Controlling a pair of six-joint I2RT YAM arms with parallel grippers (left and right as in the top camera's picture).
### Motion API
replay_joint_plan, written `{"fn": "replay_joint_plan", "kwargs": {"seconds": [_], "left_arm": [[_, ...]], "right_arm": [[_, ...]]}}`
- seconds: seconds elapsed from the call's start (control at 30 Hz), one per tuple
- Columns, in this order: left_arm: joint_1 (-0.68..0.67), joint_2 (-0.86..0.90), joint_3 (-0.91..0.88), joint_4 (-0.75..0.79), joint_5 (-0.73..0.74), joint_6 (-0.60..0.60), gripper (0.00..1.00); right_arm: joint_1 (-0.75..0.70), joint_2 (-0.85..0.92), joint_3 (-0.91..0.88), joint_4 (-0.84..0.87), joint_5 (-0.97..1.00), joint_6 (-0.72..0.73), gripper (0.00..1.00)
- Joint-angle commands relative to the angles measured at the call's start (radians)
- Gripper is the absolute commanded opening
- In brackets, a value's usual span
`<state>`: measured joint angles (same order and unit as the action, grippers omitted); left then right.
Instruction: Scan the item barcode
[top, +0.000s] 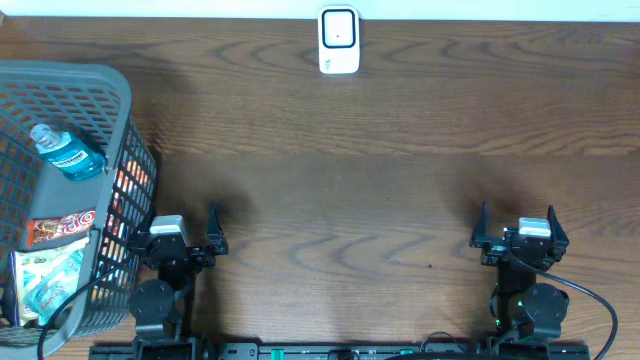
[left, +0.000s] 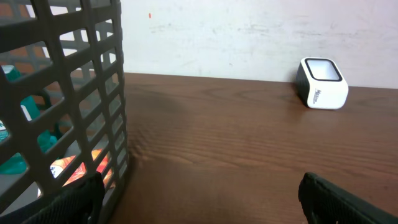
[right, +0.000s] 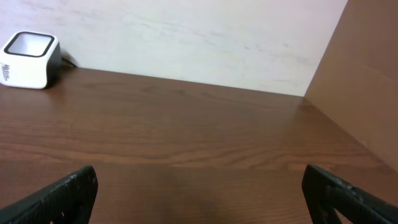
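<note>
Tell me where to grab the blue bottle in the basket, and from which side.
Grip the blue bottle across its body just below the clear cap, coming from above with the left claw. The basket walls block every side approach, and the bottle's upper side shows uncovered, so a top-down grasp looks likeliest to work.

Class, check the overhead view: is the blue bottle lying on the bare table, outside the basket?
No, the blue bottle sits inside the grey basket, among the other packaged items.

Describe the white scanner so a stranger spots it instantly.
On the dark brown wooden table, look to the middle of the far edge. The small white boxy scanner with a dark-rimmed window stands alone there, far from the grey plastic mesh basket at left.
</note>
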<state>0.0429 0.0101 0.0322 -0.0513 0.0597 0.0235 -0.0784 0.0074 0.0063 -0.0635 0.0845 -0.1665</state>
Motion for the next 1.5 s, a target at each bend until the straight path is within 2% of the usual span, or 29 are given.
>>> {"fn": "replay_joint_plan", "kwargs": {"seconds": [0.0,0.53,0.83,1.03,1.23,1.47], "left_arm": [[-0.005,-0.005,-0.028,-0.014,-0.008,0.006,0.99],[-0.005,-0.005,-0.028,0.000,-0.052,-0.013,0.99],[-0.005,-0.004,-0.024,-0.022,-0.045,-0.263,0.99],[-0.005,-0.004,0.012,-0.012,-0.012,-0.544,0.99],[-0.005,-0.004,0.016,0.165,0.182,-0.559,0.99],[-0.005,-0.005,0.017,0.196,0.255,-0.561,0.99]], "right_arm": [[-0.006,-0.001,-0.001,-0.003,0.007,-0.006,0.99],[-0.006,-0.001,-0.001,-0.003,0.007,-0.007,0.99],[-0.006,-0.001,-0.001,-0.003,0.007,-0.007,0.99],[-0.006,-0.001,-0.001,-0.003,0.007,-0.007,0.99],[-0.006,-0.001,-0.001,-0.003,0.007,-0.007,0.99],[-0.006,-0.001,-0.001,-0.003,0.007,-0.007,0.99]]}}
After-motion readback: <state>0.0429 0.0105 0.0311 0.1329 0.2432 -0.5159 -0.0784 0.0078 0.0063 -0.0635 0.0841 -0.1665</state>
